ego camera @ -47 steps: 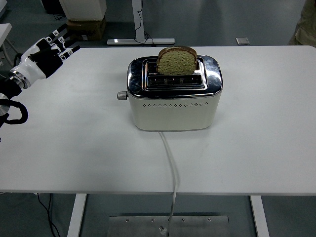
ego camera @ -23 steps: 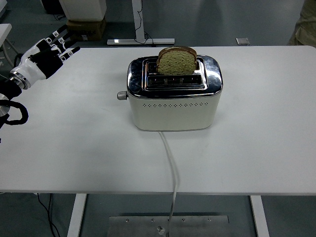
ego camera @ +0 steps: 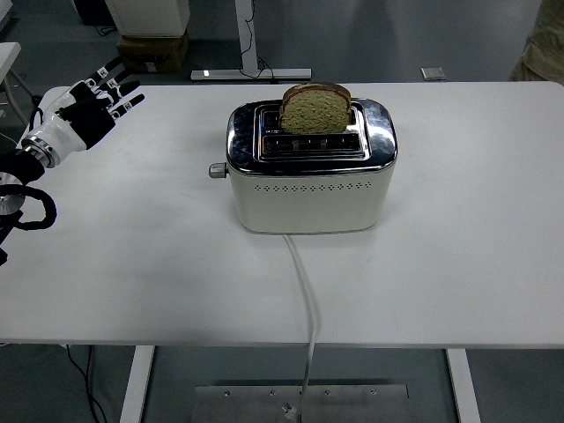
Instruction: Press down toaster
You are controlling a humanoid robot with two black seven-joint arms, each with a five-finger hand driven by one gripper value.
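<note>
Left robot hand [ego camera: 88, 107] hangs over the table's [ego camera: 132, 264] far-left corner, fingers spread, well away from the toaster [ego camera: 310, 181] holding bread [ego camera: 315, 108].

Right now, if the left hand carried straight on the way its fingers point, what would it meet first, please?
Probably nothing: the left hand, fingers spread, points up and right toward the table's far edge, passing behind the toaster. Depth is unclear.

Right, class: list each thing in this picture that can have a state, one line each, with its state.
Toaster: upright on the table, not pressed down.
Lever: up, untouched.
Bread: one slice, sticking up from the back slot.
Front slot: empty.
Left hand: open, fingers spread, far from the lever.
Cord: hanging off the near edge.
</note>
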